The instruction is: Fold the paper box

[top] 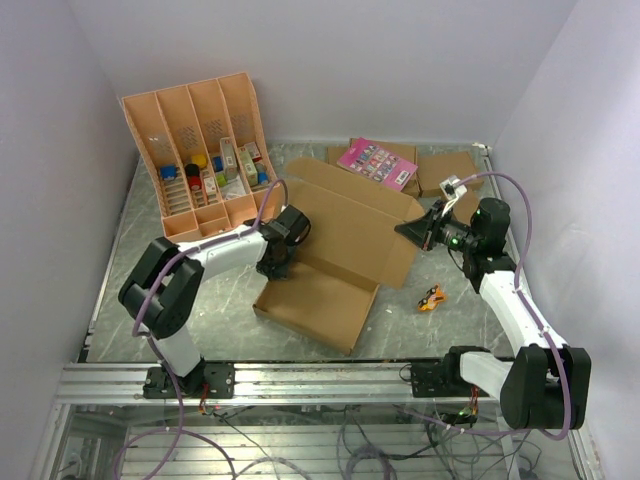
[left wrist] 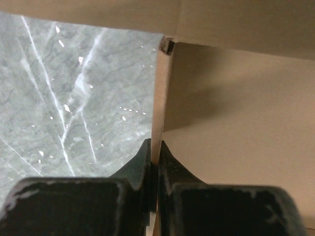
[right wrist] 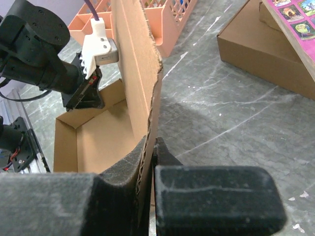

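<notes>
1. The paper box is lying between the two grippers. Its tray part is sitting right at the left gripper, and the big lid panel is running across to the right gripper.
2. The left gripper is pinching the box's upright side wall, fingers pressed together on the thin board. A corner slit is showing just ahead of the tips.
3. The right gripper is pinching the raised flap at its edge, fingers closed on the corrugated board. The flap is standing up straight ahead of it.
4. Handling, as a judgement: it is looking light, stiff across the panels and likely bending easily only along the creases. The matte surface is probably gripping fine. The edges are thin and the flap rim is already looking ragged, so hard squeezing or twisting is risking a crush or tear. Best hold — a flap edge, pinched flat, close to the crease being folded.
5. No print is showing on the box. The pink sheet beyond the right gripper is carrying small pictures, with text too small to read. The orange tray beyond the left gripper is holding small items — labels unreadable.
</notes>
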Tool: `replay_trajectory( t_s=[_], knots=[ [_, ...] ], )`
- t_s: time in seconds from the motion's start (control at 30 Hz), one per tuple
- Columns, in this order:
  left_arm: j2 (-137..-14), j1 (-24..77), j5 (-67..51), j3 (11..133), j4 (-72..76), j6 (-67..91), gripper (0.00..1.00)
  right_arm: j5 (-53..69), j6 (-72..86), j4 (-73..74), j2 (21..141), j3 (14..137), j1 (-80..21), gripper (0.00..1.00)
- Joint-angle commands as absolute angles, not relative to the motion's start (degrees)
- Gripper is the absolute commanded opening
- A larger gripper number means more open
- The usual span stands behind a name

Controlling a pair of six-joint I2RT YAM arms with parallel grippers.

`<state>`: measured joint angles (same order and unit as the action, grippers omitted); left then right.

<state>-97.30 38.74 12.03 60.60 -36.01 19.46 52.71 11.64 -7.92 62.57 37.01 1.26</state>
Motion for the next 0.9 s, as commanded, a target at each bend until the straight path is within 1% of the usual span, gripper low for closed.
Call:
replay_trajectory(
  t_s=[0.0, 0.03, 0.1, 0.13, 0.17, 0.23, 0.27, 0.3, 0.37, 0.43, 0.53, 0.6, 0.63, 0.77, 0.87],
  knots=[
    [-97.9, 39.0, 15.0, 60.6, -33.6, 20.6, 0.07, 52.5, 10.1, -8.6, 61.8, 37.1, 1.1, 0.03],
    [-97.7, 39.0, 15.9, 60.6, -33.5, 21.1, 0.07, 52.5, 9.8, -8.4, 62.0, 37.4, 1.1, 0.05],
    [-97.5, 39.0, 17.4, 60.7, -33.0, 22.1, 0.07, 52.4, 9.0, -7.9, 62.3, 38.3, 1.1, 0.20],
    [-97.4, 39.0, 17.9, 60.5, -32.4, 22.7, 0.07, 52.5, 8.8, -7.8, 62.7, 38.7, 1.1, 0.25],
    [-97.2, 39.0, 18.4, 60.4, -31.8, 23.3, 0.07, 52.5, 8.6, -7.7, 63.1, 39.2, 1.1, 0.29],
    [-96.3, 39.0, 18.9, 59.7, -30.2, 24.7, 0.07, 52.8, 8.4, -7.7, 64.2, 40.0, 1.1, 0.35],
    [-95.8, 38.9, 18.7, 59.3, -29.2, 25.2, 0.14, 52.8, 8.2, -7.7, 64.8, 40.3, 1.1, 0.37],
    [-95.4, 38.9, 18.3, 58.9, -28.7, 25.7, 0.24, 52.8, 8.1, -7.6, 65.4, 40.6, 1.1, 0.39],
    [-94.7, 38.9, 17.6, 58.5, -28.3, 26.2, 0.35, 52.9, 7.0, -6.9, 66.1, 40.9, 1.0, 0.44],
    [-94.2, 38.9, 17.1, 58.0, -28.6, 26.8, 0.43, 52.7, 5.3, -5.8, 66.6, 41.2, 1.1, 0.52],
    [-92.8, 38.9, 16.4, 56.4, -28.2, 28.6, 0.51, 51.2, 1.4, -2.4, 67.4, 42.5, 1.1, 0.67],
    [-91.4, 38.9, 15.8, 55.0, -27.0, 29.7, 0.52, 48.9, -3.7, 3.1, 67.9, 44.6, 1.3, 0.77],
    [-90.6, 38.9, 15.6, 54.3, -26.5, 30.5, 0.54, 48.3, -6.4, 5.8, 68.0, 45.6, 1.5, 0.80],
    [-87.5, 38.9, 14.1, 52.9, -25.9, 31.8, 0.58, 48.0, -18.0, 15.7, 66.4, 48.4, 2.4, 0.93],
    [-84.9, 38.9, 13.6, 52.0, -25.8, 31.7, 0.61, 46.5, -25.9, 23.3, 64.6, 50.4, 3.2, 0.99]
  ],
)
